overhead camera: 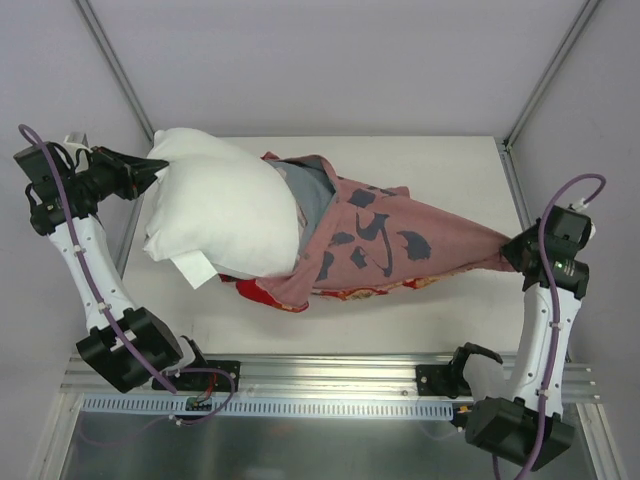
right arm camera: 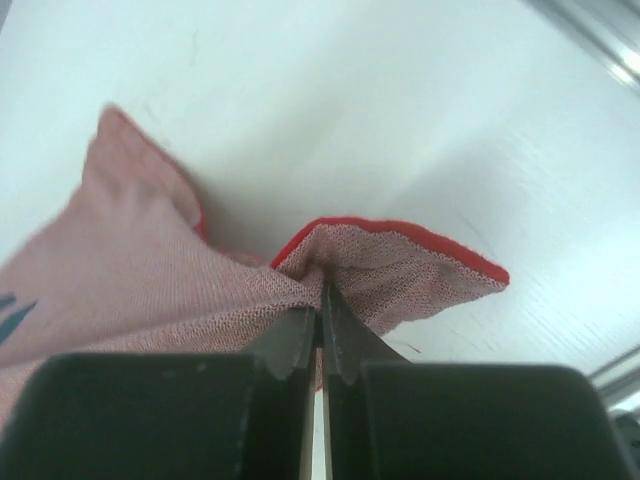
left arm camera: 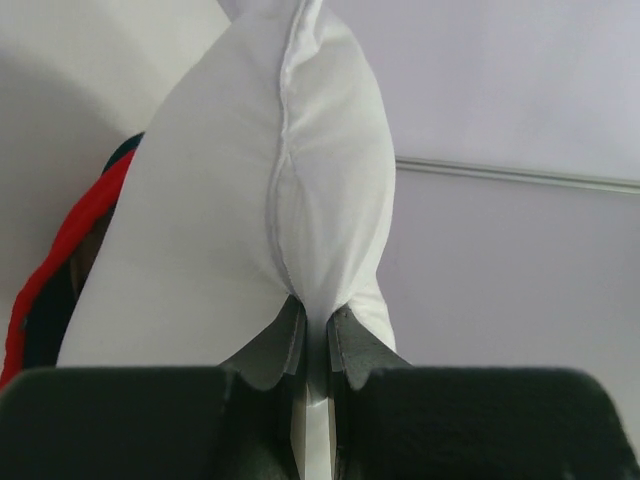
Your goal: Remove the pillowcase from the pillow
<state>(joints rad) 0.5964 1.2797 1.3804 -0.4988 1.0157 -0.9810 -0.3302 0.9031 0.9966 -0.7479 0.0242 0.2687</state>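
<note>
Pillowcase [overhead camera: 400,240] of dusty-pink cloth with dark brush characters lies across the middle and right of the white tabletop [overhead camera: 440,165], drawn into a long cone that narrows to the right. Its wide mouth, showing a red-trimmed edge and grey lining, opens to the left around the right end of the pillow [overhead camera: 220,210]. The plump white cushion is mostly bare and sits at the left of the tabletop.

The right claw [overhead camera: 508,250] is pinched closed on the narrow right tip of the pillowcase; the wrist view shows its claw [right arm camera: 320,300] gripping a small fold of pink weave [right arm camera: 150,270] beside the red edge. The left claw [overhead camera: 158,172] is closed on the far-left corner of the pillow; in its own view the claw [left arm camera: 315,322] clamps the stitched seam of the white fabric [left arm camera: 260,200].

Both things look light and soft. The cloth seems floppy and thin, so a small pinched fold could slide free under tension. The closed end corner looks the best hold. The pillow's seam likely gives a firmer grip than its squashy body.
</note>
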